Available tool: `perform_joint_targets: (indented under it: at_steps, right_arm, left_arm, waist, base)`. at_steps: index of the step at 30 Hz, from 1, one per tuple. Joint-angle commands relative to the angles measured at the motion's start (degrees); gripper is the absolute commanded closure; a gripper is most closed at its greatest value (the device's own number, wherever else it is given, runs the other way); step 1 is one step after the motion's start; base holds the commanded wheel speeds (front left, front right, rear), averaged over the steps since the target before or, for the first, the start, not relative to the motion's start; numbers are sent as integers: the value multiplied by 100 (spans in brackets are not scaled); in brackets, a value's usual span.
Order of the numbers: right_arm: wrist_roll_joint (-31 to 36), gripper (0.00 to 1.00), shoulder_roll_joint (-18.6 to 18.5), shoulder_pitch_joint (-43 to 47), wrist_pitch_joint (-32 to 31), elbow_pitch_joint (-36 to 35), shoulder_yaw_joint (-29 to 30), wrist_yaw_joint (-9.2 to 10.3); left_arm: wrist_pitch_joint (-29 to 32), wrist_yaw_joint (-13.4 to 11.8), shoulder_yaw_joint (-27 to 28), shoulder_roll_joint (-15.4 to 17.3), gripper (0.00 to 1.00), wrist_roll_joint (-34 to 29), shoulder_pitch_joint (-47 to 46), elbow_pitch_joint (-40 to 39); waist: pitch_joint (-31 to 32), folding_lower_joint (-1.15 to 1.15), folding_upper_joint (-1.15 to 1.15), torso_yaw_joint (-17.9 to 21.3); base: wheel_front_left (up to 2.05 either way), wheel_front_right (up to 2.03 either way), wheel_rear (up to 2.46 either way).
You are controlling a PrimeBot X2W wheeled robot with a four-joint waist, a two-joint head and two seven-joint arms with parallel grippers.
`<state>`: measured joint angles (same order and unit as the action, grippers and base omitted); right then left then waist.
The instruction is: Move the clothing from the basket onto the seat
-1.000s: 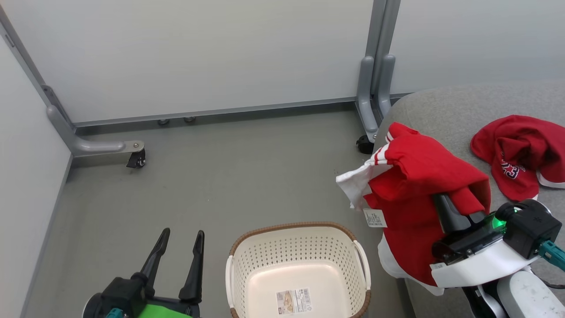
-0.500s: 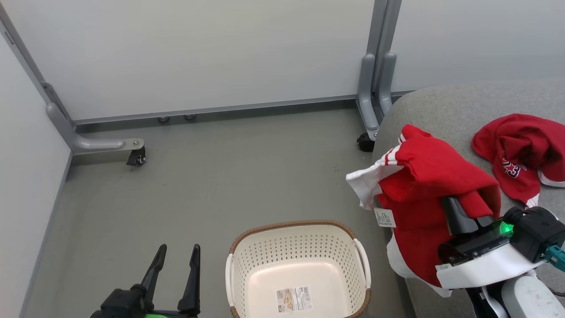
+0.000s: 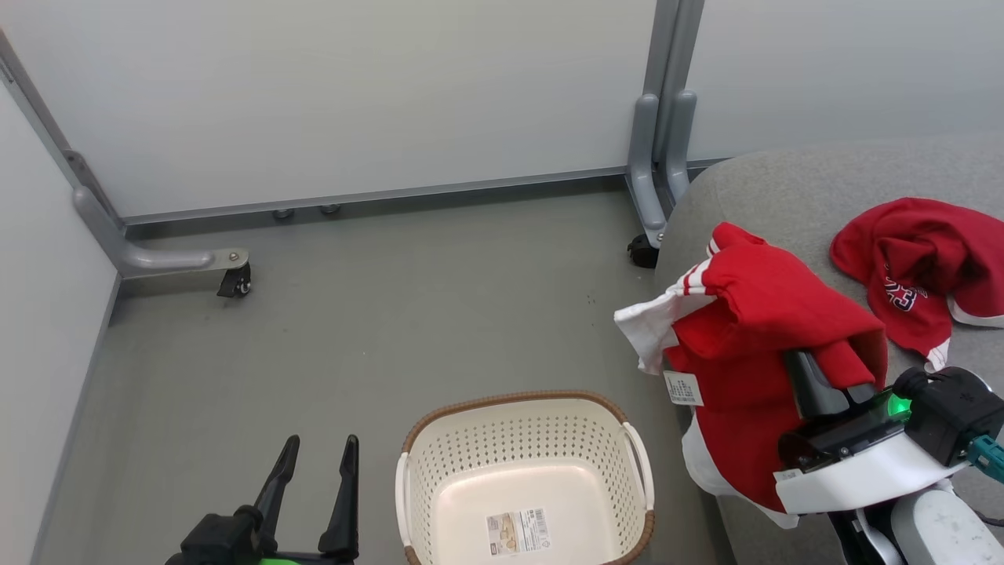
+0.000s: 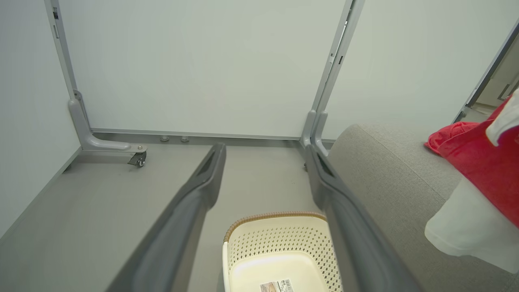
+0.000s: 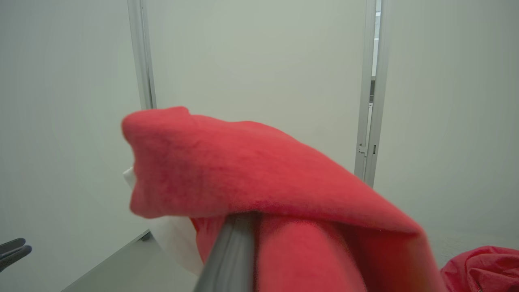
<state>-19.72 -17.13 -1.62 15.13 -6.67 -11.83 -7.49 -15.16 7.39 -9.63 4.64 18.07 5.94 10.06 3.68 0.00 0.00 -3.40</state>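
Observation:
My right gripper (image 3: 818, 367) is shut on a red garment (image 3: 761, 314) with white stripes and a paper tag. It hangs over the left edge of the grey seat (image 3: 784, 196), folds covering the fingertips. In the right wrist view the same garment (image 5: 243, 162) drapes over a dark finger (image 5: 231, 251). Another red garment (image 3: 918, 267), printed 23, lies on the seat further right. The cream basket (image 3: 518, 399) stands on the floor holding just a paper label. Left of it my left gripper (image 3: 318, 451) is open and holds nothing. The left wrist view shows its fingers (image 4: 211, 170) spread above the basket (image 4: 275, 243).
White partition panels close off the back and left. Their grey feet carry casters (image 3: 235, 281), and a grey post (image 3: 655, 180) stands by the seat's corner. Grey floor (image 3: 392, 314) stretches between the basket and the panels.
My right gripper still holds the red garment in about the same place. The head camera has shifted slightly. The left gripper stays open.

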Motion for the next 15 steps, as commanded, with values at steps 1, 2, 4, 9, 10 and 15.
perform_joint_targets:
  at_steps: [1, 2, 4, 9, 10, 15]
  right_arm:
    - [13, 100, -34, -58, 2, -10, 9, 0]
    - [26, 100, -41, -77, 2, -19, 11, 0]
    - [43, 100, -58, -109, 2, -26, 12, 0]
    - [60, 100, -123, -150, 2, -57, 41, 0]
    - [60, 100, -139, -169, 2, -60, 28, 0]
    - [61, 100, -251, -248, 2, -69, 58, 0]
  left_arm:
    - [4, 17, -11, -2, 0, 46, 39, 1]
    - [3, 17, 4, -10, 0, 67, 52, 5]
    - [3, 17, -7, -19, 0, 86, 69, 20]
    - [3, 17, -19, -50, 0, 95, 7, 6]
    - [3, 17, -8, -59, 0, 97, -8, -6]
    - [3, 17, -65, -89, 0, 66, -168, -16]
  waist:
    - [-14, 0, 0, 70]
    - [-24, 0, 0, 135]
    - [-47, 0, 0, 258]
    - [-135, 0, 0, 671]
    - [-155, 0, 0, 762]
    - [-264, 0, 0, 1285]
  base:
    - [0, 0, 0]
    - [0, 0, 0]
    - [0, 0, 0]
    - [0, 0, 0]
    - [0, 0, 0]
    - [0, 0, 0]
